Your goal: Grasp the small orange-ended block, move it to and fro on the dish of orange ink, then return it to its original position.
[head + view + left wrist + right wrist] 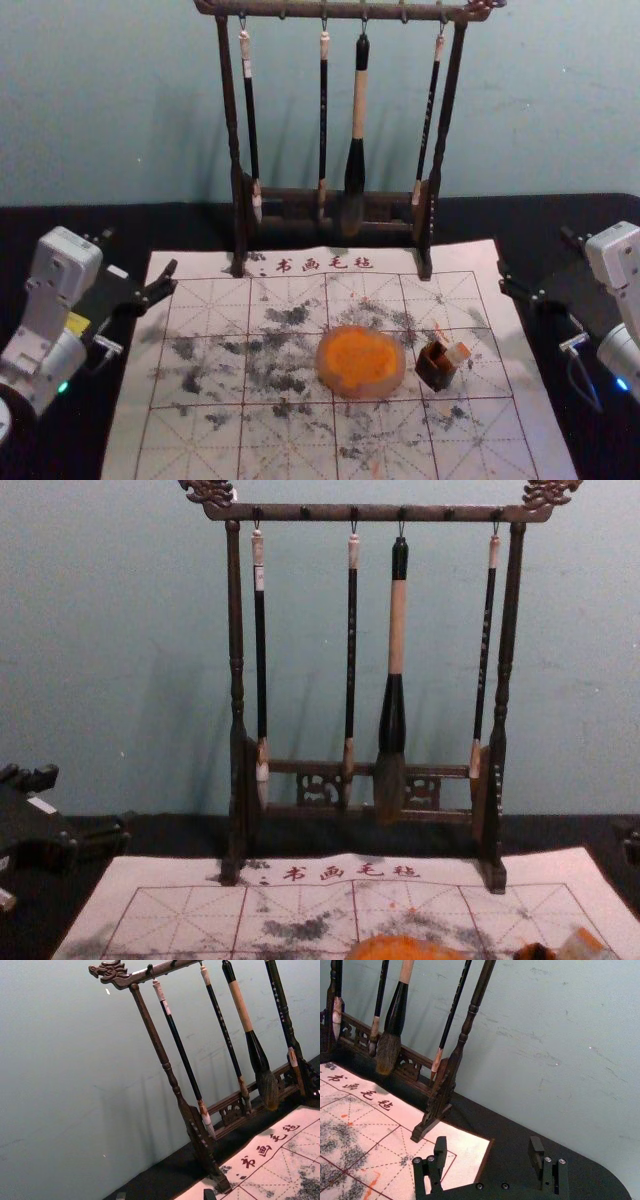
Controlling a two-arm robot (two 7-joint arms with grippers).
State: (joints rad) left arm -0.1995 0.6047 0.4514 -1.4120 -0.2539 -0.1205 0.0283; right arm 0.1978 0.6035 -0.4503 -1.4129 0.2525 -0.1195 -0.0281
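Note:
The dish of orange ink (361,361) lies on the gridded mat, also seen as an orange patch (404,949) in the chest view. Just right of it, the small pale block (457,353) with orange on it leans in or against a small dark holder (436,371); which one I cannot tell. The chest view cuts off the block (580,945) low down. My left gripper (138,256) stands open and empty off the mat's left edge, its tips (165,1195) low in its wrist view. My right gripper (536,253) is open and empty beyond the right edge; its wrist view shows the fingers wide apart (488,1155).
A dark wooden rack (330,200) with hanging brushes stands at the mat's back edge, in front of the wall. The white mat (200,440) has black ink smudges and lies on the black table (560,440).

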